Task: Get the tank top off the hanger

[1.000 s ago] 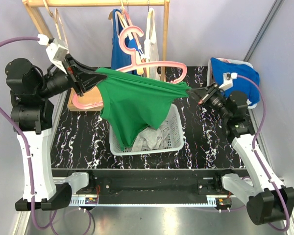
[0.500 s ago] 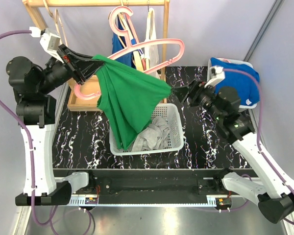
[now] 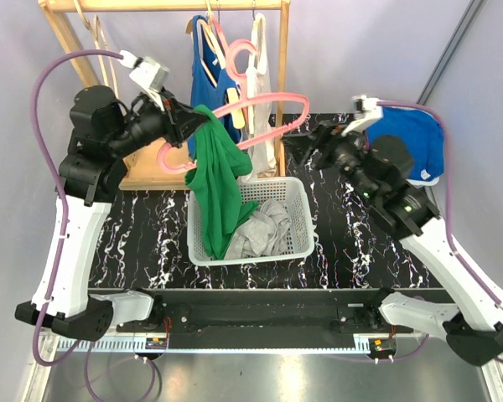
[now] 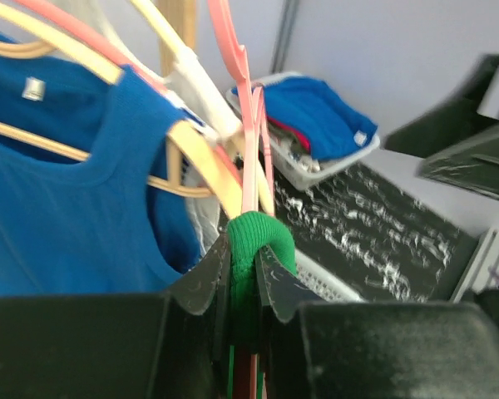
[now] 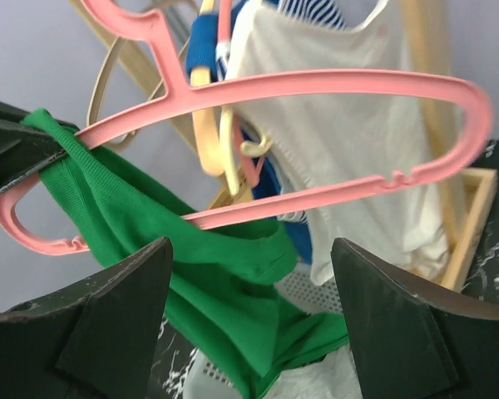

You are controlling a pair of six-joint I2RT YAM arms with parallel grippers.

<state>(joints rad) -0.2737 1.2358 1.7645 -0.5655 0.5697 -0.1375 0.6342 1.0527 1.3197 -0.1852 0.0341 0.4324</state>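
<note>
Hanging by one strap: green tank top (image 3: 216, 188), looping over the left end of the pink hanger (image 3: 268, 113), body drooping in a long narrow fold down into the white basket (image 3: 298, 222) at the middle of the table. Cloth is bunching and twisting, other strap off the hanger as far as I can tell.

Left gripper (image 4: 243, 266) is clamping narrow on that strap and the hanger rod together. Right gripper (image 5: 249, 274) is standing wide, holding nothing, facing the hanger from the right, apart from it.

Risks, as I am judging them:
- Strap is being pinched against the rod, so a pull on the cloth is likely stretching it or wrenching the hanger instead of freeing it.
- Hanger's hook and far end are hovering near the blue top (image 3: 226, 88) and white garment (image 3: 258, 59) on the wooden rack (image 3: 151, 7); a swing is risking a snag there.
</note>
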